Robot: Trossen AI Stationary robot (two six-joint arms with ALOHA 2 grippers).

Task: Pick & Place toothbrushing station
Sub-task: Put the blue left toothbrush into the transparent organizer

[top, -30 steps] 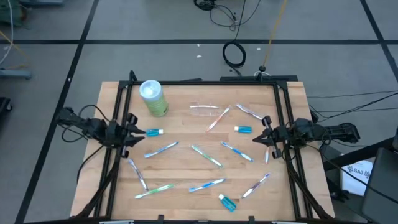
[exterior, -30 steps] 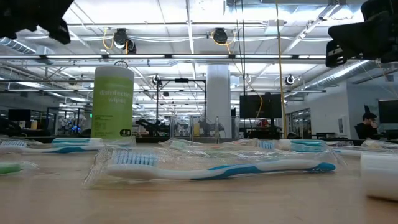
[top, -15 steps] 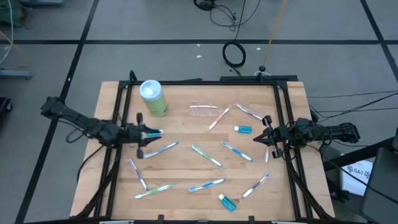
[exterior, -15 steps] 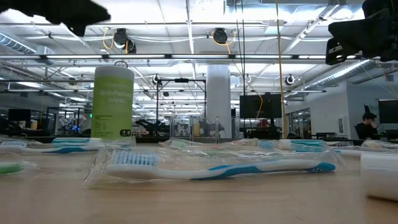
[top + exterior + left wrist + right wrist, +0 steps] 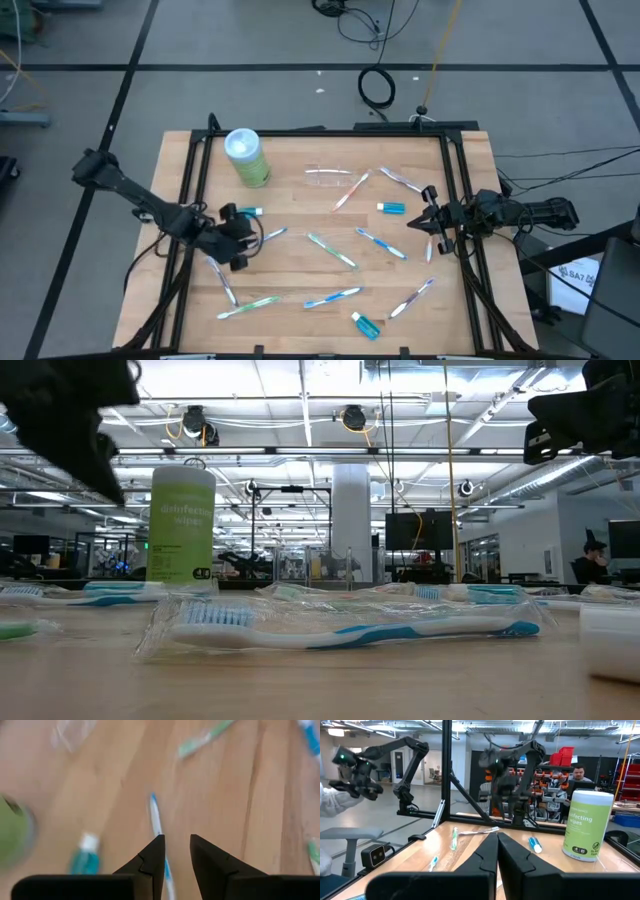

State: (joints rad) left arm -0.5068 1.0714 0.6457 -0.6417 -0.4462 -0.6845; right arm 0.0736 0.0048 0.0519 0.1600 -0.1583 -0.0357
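Left pincer (image 5: 173,852), narrowly parted, blurs over a blue toothbrush (image 5: 156,822); right pincer (image 5: 497,851) closed.

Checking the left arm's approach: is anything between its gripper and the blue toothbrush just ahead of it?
Nothing visible. The left gripper hovers open over the blue toothbrush, with only bare table between. The small blue tube lies beside the path, not across it.

Left gripper (image 5: 243,238) reaching inward, jaws slightly apart, right gripper (image 5: 428,222) closed
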